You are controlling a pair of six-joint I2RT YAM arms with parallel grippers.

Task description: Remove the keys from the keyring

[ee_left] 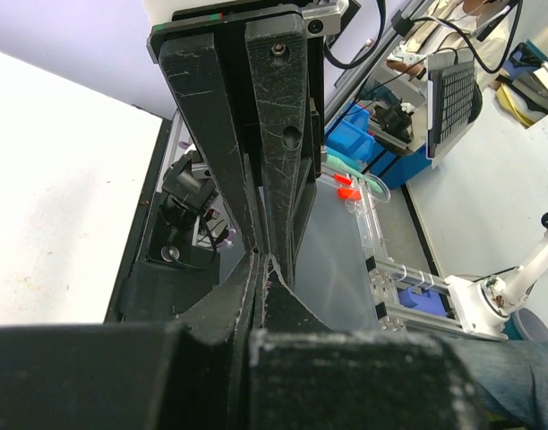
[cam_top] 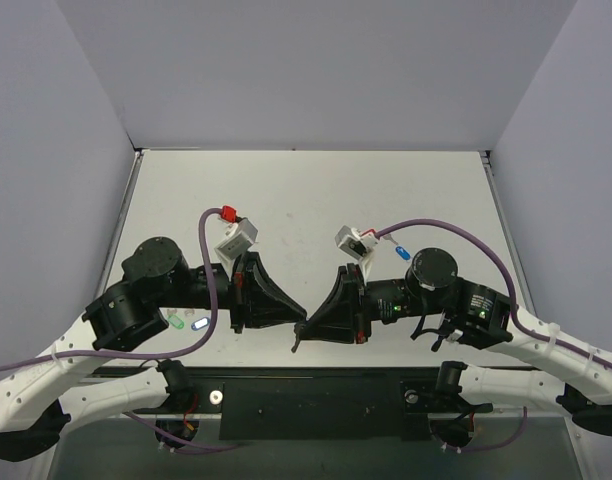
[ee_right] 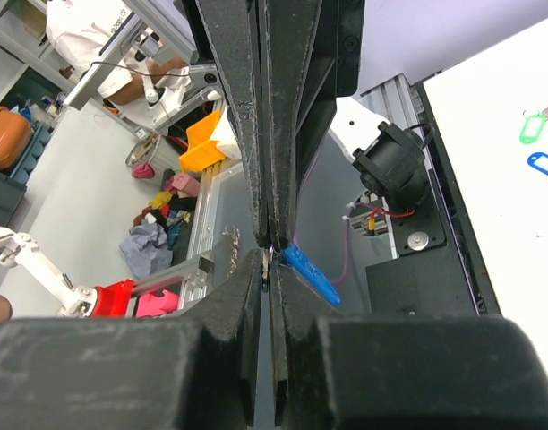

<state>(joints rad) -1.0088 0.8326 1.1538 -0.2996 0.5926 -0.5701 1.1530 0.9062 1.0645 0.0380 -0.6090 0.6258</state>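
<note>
My left gripper (cam_top: pixel 301 319) and right gripper (cam_top: pixel 309 327) meet tip to tip high above the table's near edge. In the right wrist view my right gripper (ee_right: pixel 270 258) is shut on a thin silver piece, the keyring (ee_right: pixel 268 260). A bright blue key (ee_right: pixel 312 275) sticks out right beside the touching tips. A toothed silver key blade (ee_right: pixel 229 249) hangs on the other side and also shows in the top view (cam_top: pixel 295 345). My left gripper (ee_left: pixel 261 267) is shut, and its grip point is mostly hidden by both sets of fingers.
A green-capped key (cam_top: pixel 176 322) and a blue-capped key (cam_top: pixel 199 324) lie on the table by the left arm; both show in the right wrist view (ee_right: pixel 532 125) (ee_right: pixel 543 164). Another blue-capped key (cam_top: pixel 402 253) lies beside the right arm. Purple cables arc over both arms.
</note>
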